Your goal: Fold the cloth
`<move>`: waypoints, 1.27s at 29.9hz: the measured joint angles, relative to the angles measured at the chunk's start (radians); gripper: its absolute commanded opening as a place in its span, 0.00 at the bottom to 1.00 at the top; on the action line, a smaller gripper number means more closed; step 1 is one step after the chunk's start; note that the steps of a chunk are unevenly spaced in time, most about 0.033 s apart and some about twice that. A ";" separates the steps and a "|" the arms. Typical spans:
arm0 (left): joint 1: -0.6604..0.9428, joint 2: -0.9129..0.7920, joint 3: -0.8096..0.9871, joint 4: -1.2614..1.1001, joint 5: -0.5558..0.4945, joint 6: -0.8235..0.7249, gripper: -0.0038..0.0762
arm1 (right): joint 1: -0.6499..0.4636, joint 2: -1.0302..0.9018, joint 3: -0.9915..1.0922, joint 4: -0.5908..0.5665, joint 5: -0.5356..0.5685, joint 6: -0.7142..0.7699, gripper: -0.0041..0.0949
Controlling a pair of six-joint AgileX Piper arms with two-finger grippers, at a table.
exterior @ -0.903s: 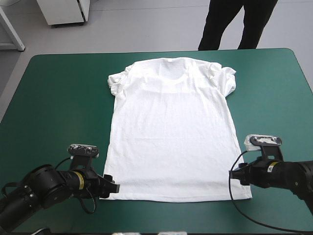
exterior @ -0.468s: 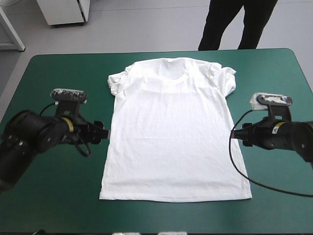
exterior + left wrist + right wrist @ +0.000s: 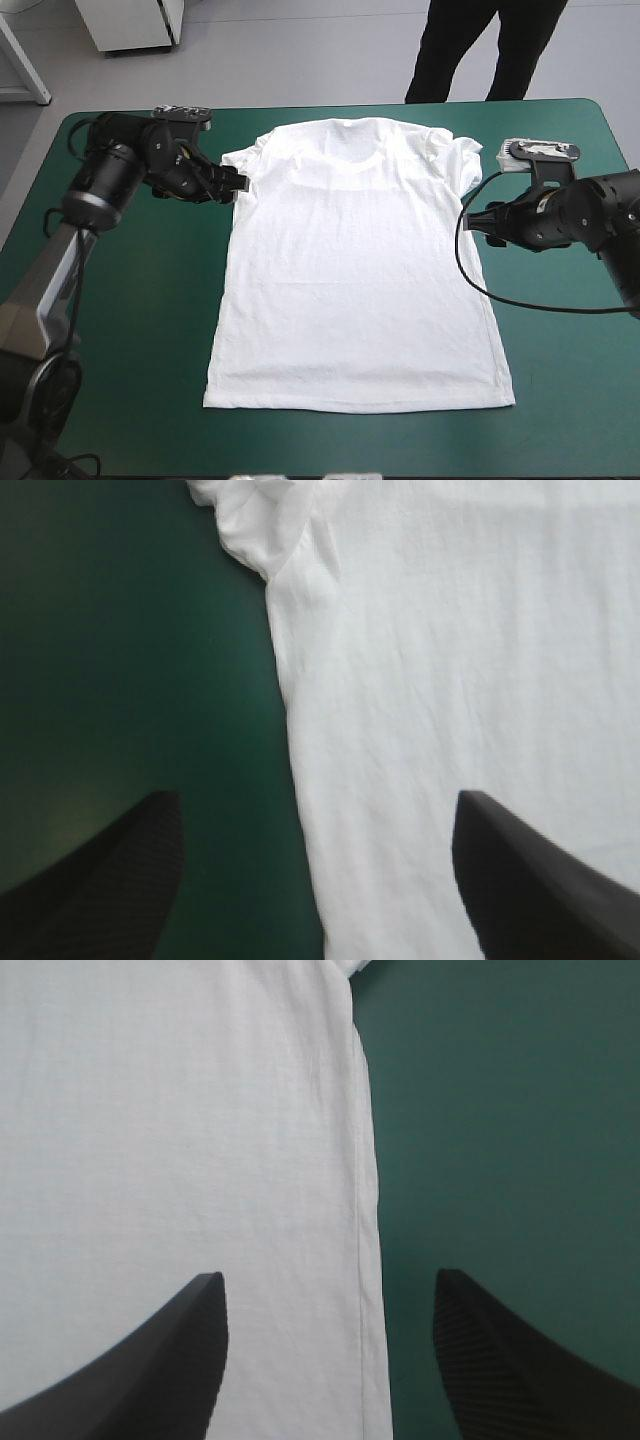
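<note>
Now, your T-shirt (image 3: 355, 270) lies spread flat mid-table on the teal-green cover (image 3: 120, 330), collar toward the far edge. The left gripper (image 3: 238, 184) and right gripper (image 3: 478, 219) sit at its sides just below the sleeves (image 3: 242, 163), black fingers (image 3: 100, 880) spread wide, gripping nothing, each pair straddling a side edge, one finger over cloth and one over bare cover. Careful though: your left looks nearer the far edge than your right, so an uneven pinch could skew the fold, and a shallow bite may catch only the top layer.
</note>
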 measured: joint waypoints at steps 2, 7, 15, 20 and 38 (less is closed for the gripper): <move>0.001 0.063 -0.041 0.000 0.004 0.001 0.73 | -0.001 0.025 -0.004 0.000 0.000 0.000 0.62; 0.003 0.214 -0.104 0.000 0.016 0.001 0.73 | -0.001 0.057 -0.005 -0.003 -0.001 0.000 0.62; 0.032 0.347 -0.109 -0.011 -0.004 0.004 0.73 | -0.001 0.064 -0.006 -0.045 -0.001 0.000 0.62; 0.053 0.402 -0.112 -0.018 -0.028 0.012 0.73 | -0.001 0.064 -0.006 -0.050 -0.001 0.000 0.62; 0.059 0.458 -0.138 -0.063 -0.045 0.043 0.04 | -0.013 0.157 -0.030 -0.023 0.002 0.013 0.62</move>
